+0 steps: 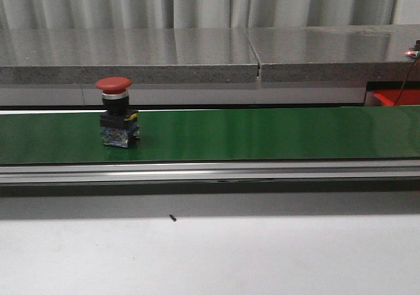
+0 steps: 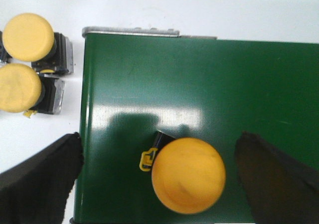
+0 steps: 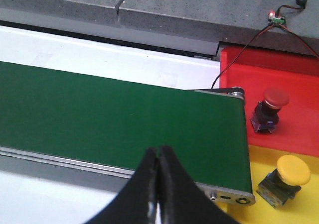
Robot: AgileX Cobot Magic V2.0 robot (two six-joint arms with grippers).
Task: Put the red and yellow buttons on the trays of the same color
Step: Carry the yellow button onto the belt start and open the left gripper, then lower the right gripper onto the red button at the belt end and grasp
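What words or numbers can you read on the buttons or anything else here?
There are none to read.
Red button on the green belt: its blue block has markings too small and blurred to read.
Yellow button between the left pincer's fingers: the cap is plain.
Red tray and yellow tray: no print shows.
Small circuit board: only a red light, no legible label.

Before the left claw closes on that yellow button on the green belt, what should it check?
1. Left gripper open: ok, jaws wide apart.
2. Yellow button between the fingers: ok.
3. Button upright: ok, cap faces the wrist camera.
4. Green belt stopped: cannot tell.
5. Room on the yellow tray: ok; one yellow button there.
6. Right gripper clear: ok, shut, empty.
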